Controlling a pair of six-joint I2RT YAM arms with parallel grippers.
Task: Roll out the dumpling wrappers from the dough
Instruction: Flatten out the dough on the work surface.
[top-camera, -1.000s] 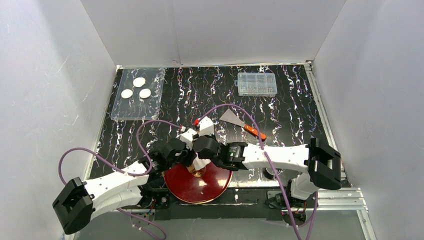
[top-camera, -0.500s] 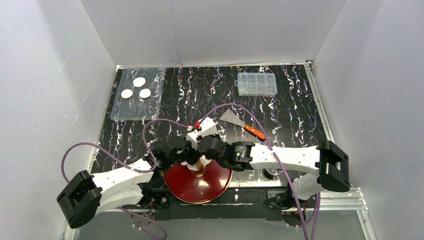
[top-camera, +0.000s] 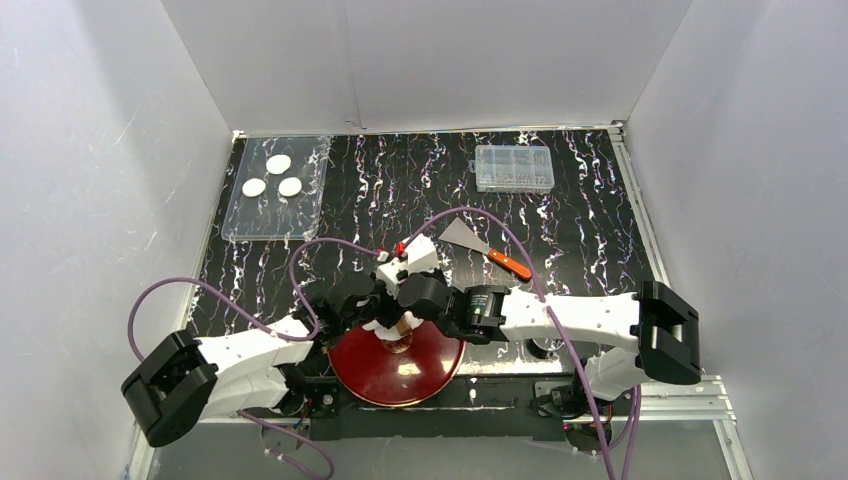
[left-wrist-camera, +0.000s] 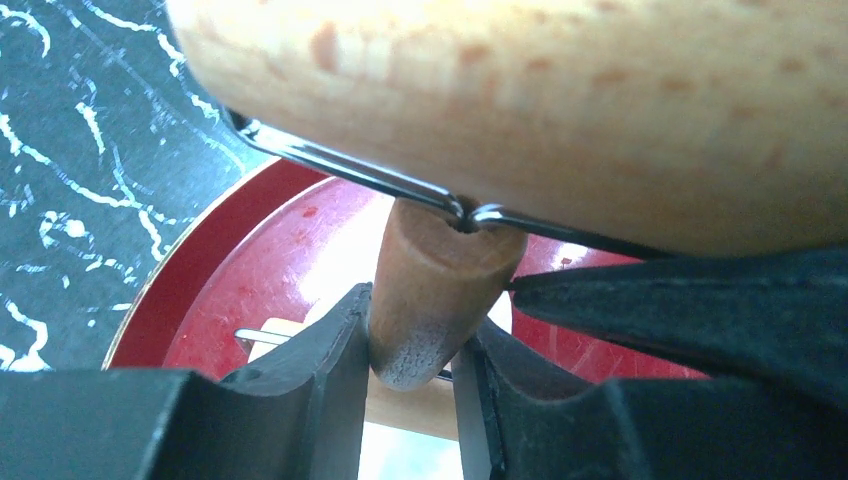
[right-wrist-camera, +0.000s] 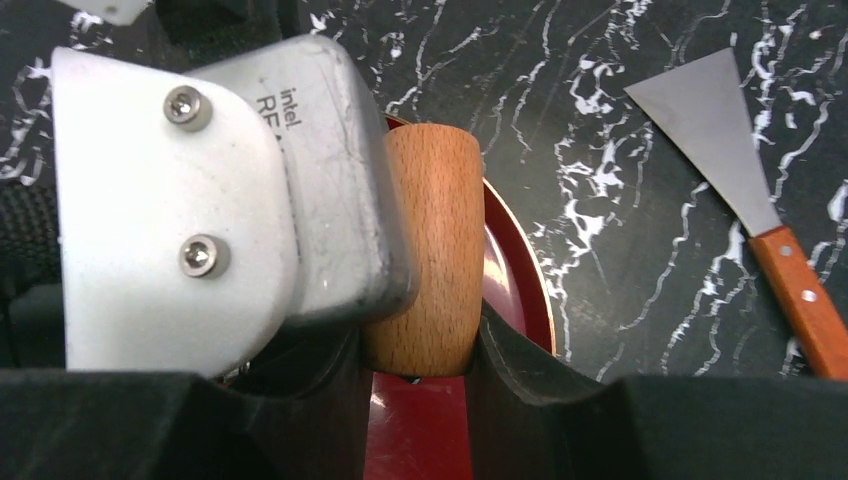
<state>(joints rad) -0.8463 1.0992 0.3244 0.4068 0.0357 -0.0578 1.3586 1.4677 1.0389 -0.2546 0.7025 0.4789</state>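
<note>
Looking first at the left gripper (left-wrist-camera: 410, 340), we find its jaws closed on the narrow stub handle of a wooden roller (left-wrist-camera: 550, 100), right where a wire bracket enters the wood. The wide barrel crosses the top of that view. The right gripper (right-wrist-camera: 420, 350) is clamped on a thicker wooden cylinder (right-wrist-camera: 435, 250), apparently part of the same roller. From its wrist camera that piece runs straight away from the fingers.

The two grippers meet almost nose to nose over the far rim of a red plate (top-camera: 370, 375). The left wrist's camera housing (right-wrist-camera: 200, 200) fills much of the right wrist view, and purple cables (top-camera: 330, 245) loop above both arms.

Under the roller the left wrist view shows a bright white patch on the plate. We cannot tell whether it is the dough; from above, the grippers hide that spot.

The dumpling wrappers (top-camera: 290, 186) lie well apart from the roller, at the far left of the black marbled table (top-camera: 600, 230). They are three flat round discs in a small triangle on a clear tray (top-camera: 250, 225).

A scraper (top-camera: 463, 234) lies just beyond the grippers to the right, blade away from us, orange handle nearer. A clear box (top-camera: 514, 168) sits farther back.
</note>
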